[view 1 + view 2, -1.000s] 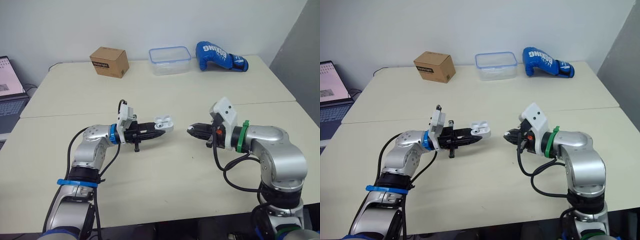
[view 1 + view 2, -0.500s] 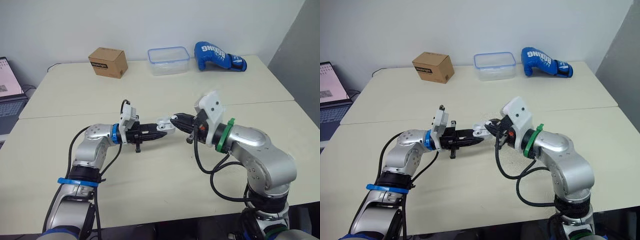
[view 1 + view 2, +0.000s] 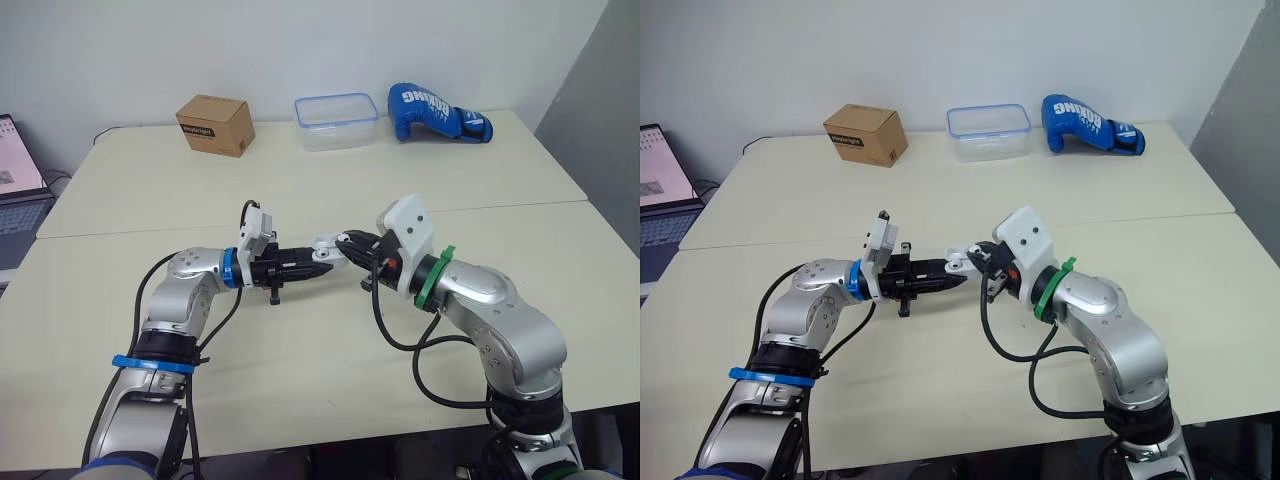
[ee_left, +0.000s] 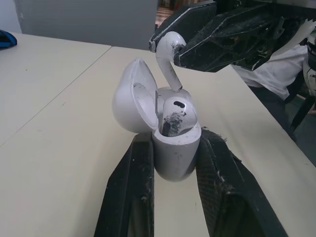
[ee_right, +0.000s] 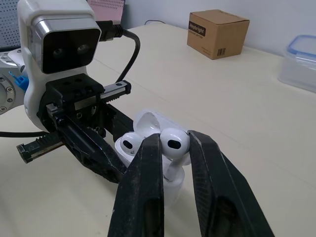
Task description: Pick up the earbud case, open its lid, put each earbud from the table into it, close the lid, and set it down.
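Centrally, left fingers (image 4: 131, 187) clamp open case (image 4: 175, 153); right fingers (image 5: 148, 182) pinch earbud (image 5: 173, 143) over it; box (image 3: 215, 124), tub (image 3: 337, 121), glove (image 3: 438, 112) behind.

Earbud case (image 4: 175, 153) and earbud (image 5: 174, 143) are white, table (image 3: 300, 190) cream, boxing glove (image 3: 435, 110) blue, box (image 3: 215, 125) brown.

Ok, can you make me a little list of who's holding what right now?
left gripper: shut on the earbud case, held off the table
lid: open
first earbud: seated in the case
right gripper: shut on the second earbud, stem down at the case's empty slot
back of table: cardboard box, plastic container, blue boxing glove
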